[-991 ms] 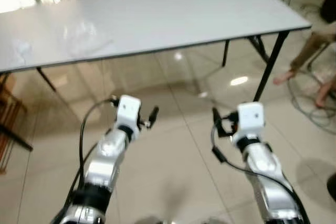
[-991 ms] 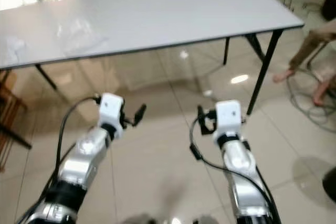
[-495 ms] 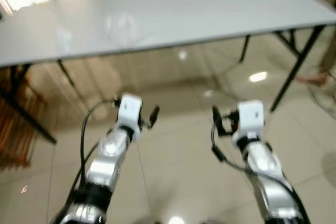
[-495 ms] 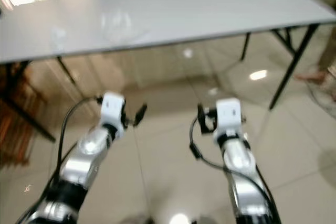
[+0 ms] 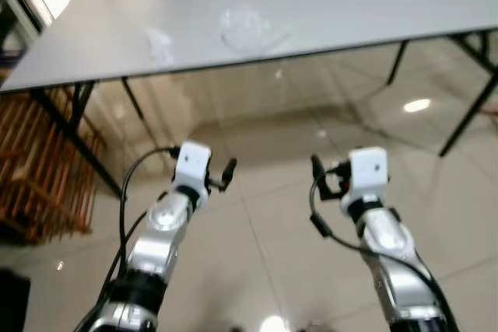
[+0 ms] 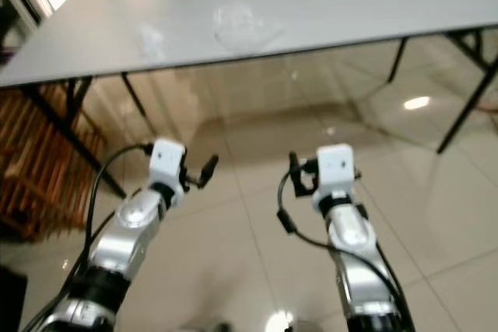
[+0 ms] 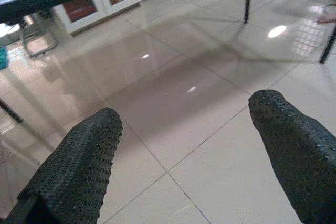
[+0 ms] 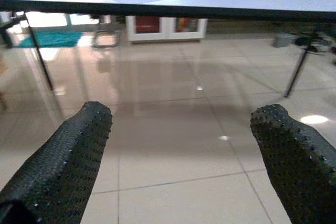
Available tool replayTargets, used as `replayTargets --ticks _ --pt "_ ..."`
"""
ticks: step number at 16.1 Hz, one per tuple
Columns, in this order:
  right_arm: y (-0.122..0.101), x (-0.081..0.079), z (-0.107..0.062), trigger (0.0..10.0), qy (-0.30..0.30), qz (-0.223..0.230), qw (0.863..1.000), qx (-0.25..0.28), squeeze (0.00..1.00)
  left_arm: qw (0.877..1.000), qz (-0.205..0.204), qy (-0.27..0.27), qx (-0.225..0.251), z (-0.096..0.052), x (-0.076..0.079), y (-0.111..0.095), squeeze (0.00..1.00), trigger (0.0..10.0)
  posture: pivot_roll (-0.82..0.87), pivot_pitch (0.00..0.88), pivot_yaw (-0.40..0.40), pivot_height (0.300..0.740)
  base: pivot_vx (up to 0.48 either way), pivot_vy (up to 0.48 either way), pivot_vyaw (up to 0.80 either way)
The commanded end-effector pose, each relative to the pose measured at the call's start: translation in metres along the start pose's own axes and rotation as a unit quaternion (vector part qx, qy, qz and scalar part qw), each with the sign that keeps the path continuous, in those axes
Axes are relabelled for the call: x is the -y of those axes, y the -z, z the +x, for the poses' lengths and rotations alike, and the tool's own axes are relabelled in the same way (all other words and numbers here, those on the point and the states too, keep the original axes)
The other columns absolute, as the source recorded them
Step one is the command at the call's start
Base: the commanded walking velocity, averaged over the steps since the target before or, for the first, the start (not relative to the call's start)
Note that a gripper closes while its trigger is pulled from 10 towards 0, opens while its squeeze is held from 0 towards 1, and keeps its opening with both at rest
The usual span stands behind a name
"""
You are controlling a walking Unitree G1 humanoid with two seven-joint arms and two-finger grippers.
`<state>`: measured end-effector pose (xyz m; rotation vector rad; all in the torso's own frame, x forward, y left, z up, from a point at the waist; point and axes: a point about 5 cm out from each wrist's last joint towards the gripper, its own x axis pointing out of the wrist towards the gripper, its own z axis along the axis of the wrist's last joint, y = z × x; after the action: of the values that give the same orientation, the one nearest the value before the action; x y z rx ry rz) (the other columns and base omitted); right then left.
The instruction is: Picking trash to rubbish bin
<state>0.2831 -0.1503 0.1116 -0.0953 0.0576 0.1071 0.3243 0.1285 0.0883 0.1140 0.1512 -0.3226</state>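
A long grey folding table (image 5: 350, 5) stands ahead on a glossy tiled floor (image 5: 257, 246). Near its left end lie a crumpled clear plastic bag (image 5: 249, 29) and, just beside it, a smaller scrap of plastic (image 5: 159, 40). The left gripper (image 7: 184, 145) and right gripper (image 8: 181, 150) hover over the floor, well short of the table, fingers spread wide, holding nothing. A wooden rack (image 5: 43, 169) stands at the left.

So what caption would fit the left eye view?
Both end effectors, left and right, held open before a grey table bearing crumpled clear plastic.
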Motion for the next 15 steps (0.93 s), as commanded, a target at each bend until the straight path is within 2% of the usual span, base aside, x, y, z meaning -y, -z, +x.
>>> replayTargets --ticks 1,9,15 --pt "-0.0027 -0.0065 0.001 10.0 -0.01 0.003 1.0 0.005 0.0 1.0 0.01 -0.009 0.0 -0.0019 -0.0078 0.0 0.0 10.0 -0.08 0.087 0.087 0.74 0.0 0.48 0.0" --pt "-0.0016 -0.0096 0.0031 10.0 -0.011 0.005 1.0 0.006 0.0 1.0 0.015 -0.005 -0.001 -0.0007 -0.0069 0.0001 0.0 10.0 -0.08 0.073 0.09 0.74 0.0 0.445 0.0" --pt "-0.0042 -0.0085 0.0051 10.0 -0.013 0.002 1.0 0.01 0.0 1.0 0.011 0.006 0.021 0.0003 -0.0022 -0.0055 0.0 10.0 -0.08 0.065 0.081 0.74 0.0 0.0 0.0"
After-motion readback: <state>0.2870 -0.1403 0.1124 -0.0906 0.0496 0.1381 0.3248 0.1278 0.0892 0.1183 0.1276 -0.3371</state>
